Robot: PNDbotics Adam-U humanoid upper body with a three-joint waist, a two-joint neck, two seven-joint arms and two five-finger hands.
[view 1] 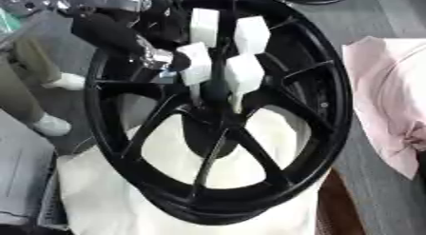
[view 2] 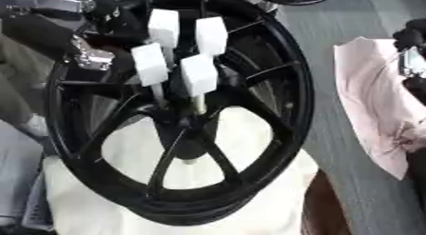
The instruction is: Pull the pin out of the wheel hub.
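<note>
Black wheel hub point(view 1: 218, 120) stood centre on white cloth point(view 1: 108, 196), four white pins point(view 1: 244, 74) stuck up near 12 o'clock, left robot hand point(view 1: 158, 58) at 10 o'clock beside pins, grip unclear, pink cloth point(view 1: 387, 96) at 3 o'clock.

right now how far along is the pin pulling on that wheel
Nothing looks done: four white pins stand in the hub of the black wheel. In hand: the left hand is up against one pin; whether its fingers grip it is unclear. Left: pulling it out. The right hand waits at the right edge.
</note>
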